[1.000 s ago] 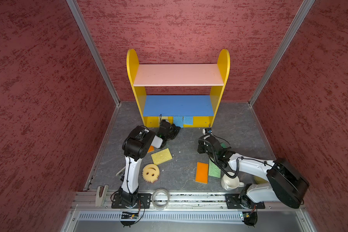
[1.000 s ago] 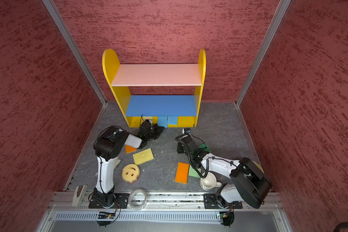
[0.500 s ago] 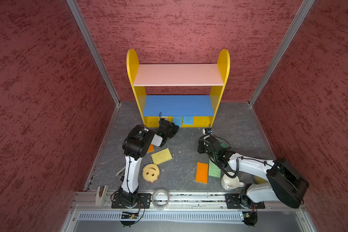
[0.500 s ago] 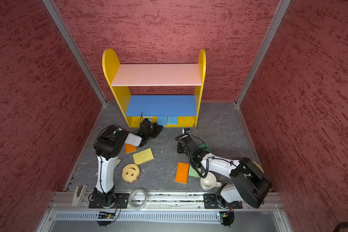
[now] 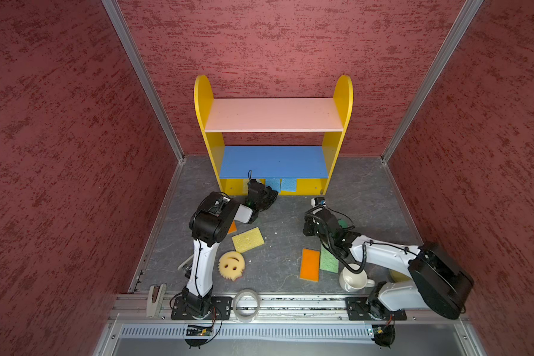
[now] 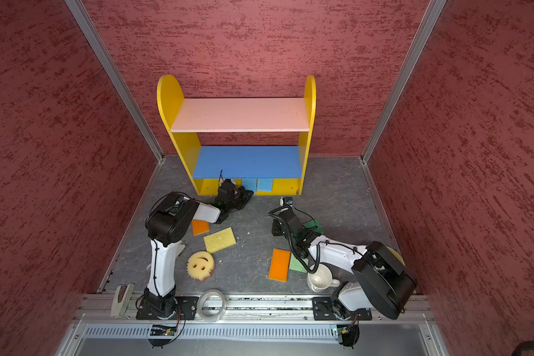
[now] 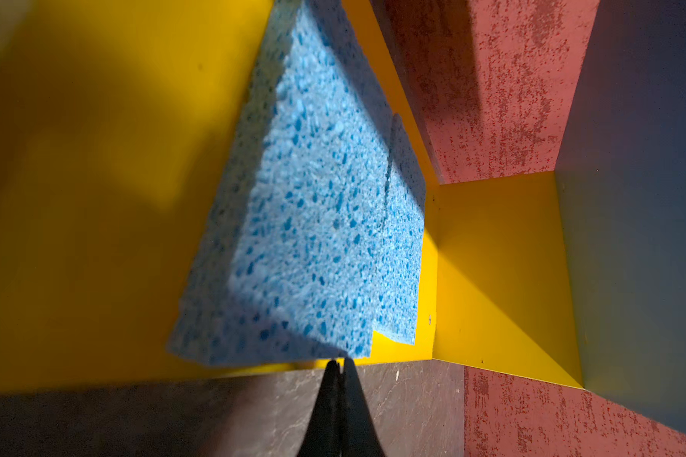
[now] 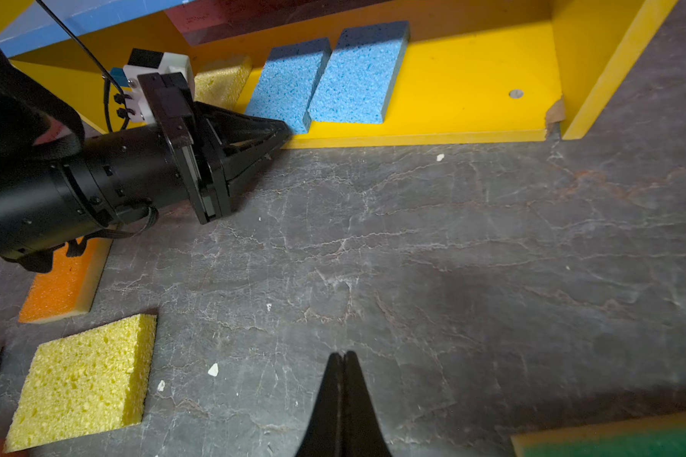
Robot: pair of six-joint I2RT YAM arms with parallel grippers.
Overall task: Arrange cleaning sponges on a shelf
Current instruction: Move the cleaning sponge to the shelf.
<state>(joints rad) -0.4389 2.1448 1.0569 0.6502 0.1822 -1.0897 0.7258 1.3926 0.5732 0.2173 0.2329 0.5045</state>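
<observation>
The shelf (image 5: 336, 148) stands at the back wall, and its pink and blue boards are bare. Two blue sponges (image 8: 290, 83) (image 8: 359, 71) lie side by side on its yellow base (image 8: 452, 99), with a yellow sponge (image 8: 222, 81) beside them. My left gripper (image 7: 339, 361) is shut and holds nothing; its tip touches the front corner of the left blue sponge (image 7: 313, 205). My right gripper (image 8: 342, 353) is shut and holds nothing, low over bare floor. On the floor lie a yellow sponge (image 5: 248, 239), a smiley sponge (image 5: 232, 265), an orange one (image 5: 310, 264) and a green one (image 5: 329, 260).
A small orange sponge (image 5: 232, 227) lies partly under my left arm, and a dark green one (image 5: 342, 222) lies by my right wrist. A white mug (image 5: 352, 277) and a clear tape ring (image 5: 245, 303) sit near the front rail. Red walls close in three sides.
</observation>
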